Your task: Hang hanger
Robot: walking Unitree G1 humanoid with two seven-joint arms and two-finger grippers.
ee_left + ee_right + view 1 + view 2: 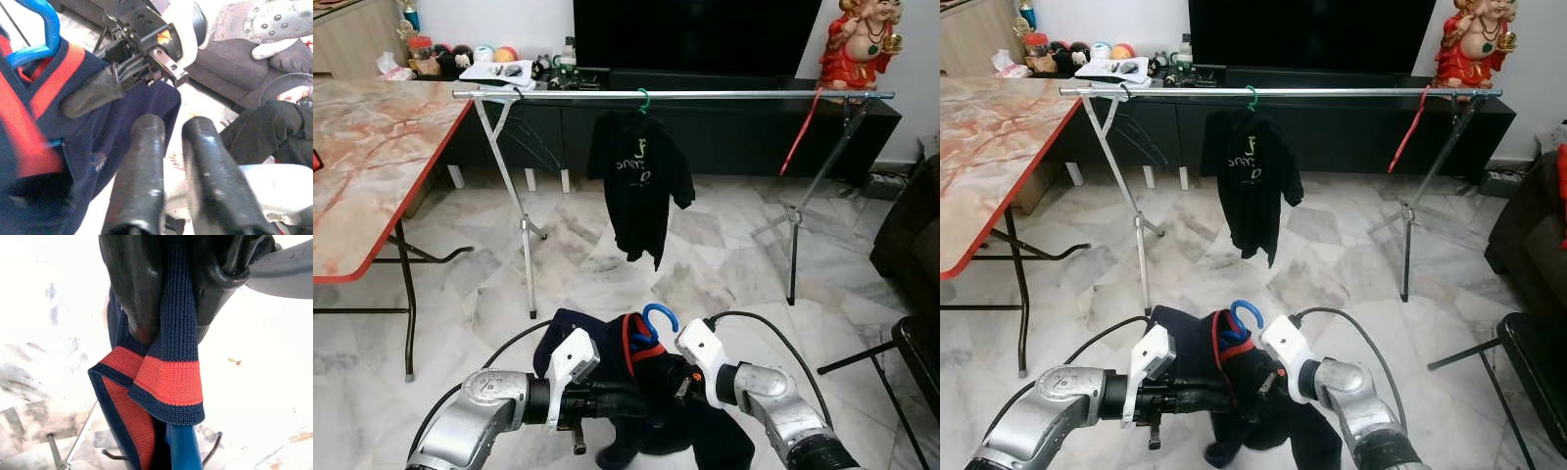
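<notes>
Low in the frame, a navy shirt (636, 377) on a blue hanger (658, 318) is clamped by the right gripper (166, 298); the left gripper (168, 147) is held slightly parted, empty, below the rail (705, 95).

Rail (724, 95) runs across below head height. Black shirt (638, 176) hangs near its middle on a green hook; red strap (800, 133) hangs near the right end. Bare rail between them, and between the shirt and the left legs (514, 186). Table (372, 166) edges the left side; dark sofa (911, 245) the right. Open floor ahead.
</notes>
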